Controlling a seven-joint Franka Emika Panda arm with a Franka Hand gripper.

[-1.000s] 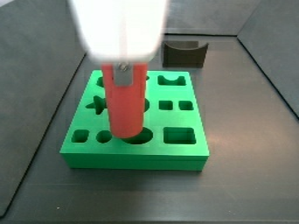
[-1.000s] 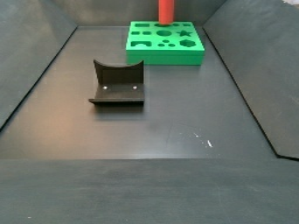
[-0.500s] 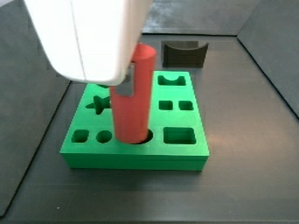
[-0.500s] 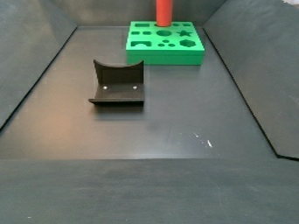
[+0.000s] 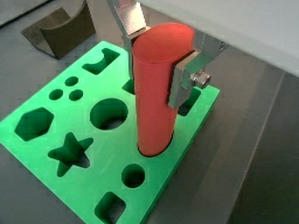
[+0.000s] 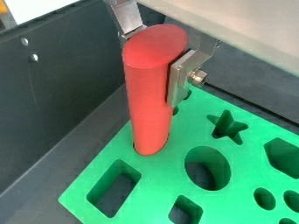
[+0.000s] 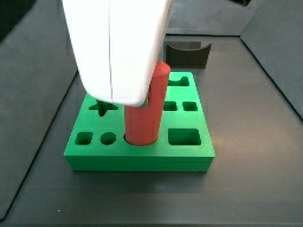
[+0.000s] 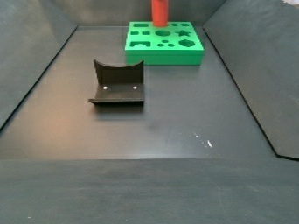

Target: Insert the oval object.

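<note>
The oval object (image 5: 158,87) is a long red-orange peg. It stands nearly upright with its lower end in a hole near the edge of the green block (image 5: 176,179), and it shows in both wrist views (image 6: 149,87). My gripper (image 5: 156,66) is shut on the peg's upper part, with one silver finger (image 5: 184,80) on each side. The other wrist view shows the same grip of the gripper (image 6: 156,57). In a side view the white gripper housing (image 7: 112,44) hides part of the peg. The far side view shows the peg (image 8: 159,10) on the block (image 8: 163,54).
The green block has several other holes, among them a star (image 5: 70,150), a hexagon (image 5: 33,125) and a round one (image 5: 110,112). The dark fixture (image 8: 117,83) stands mid-floor, away from the block, and shows behind the block in a side view (image 7: 187,53). Dark walls enclose the floor.
The gripper has moved with the peg. The white housing now covers more of a side view, and the peg's top has shifted slightly left in the far side view.
</note>
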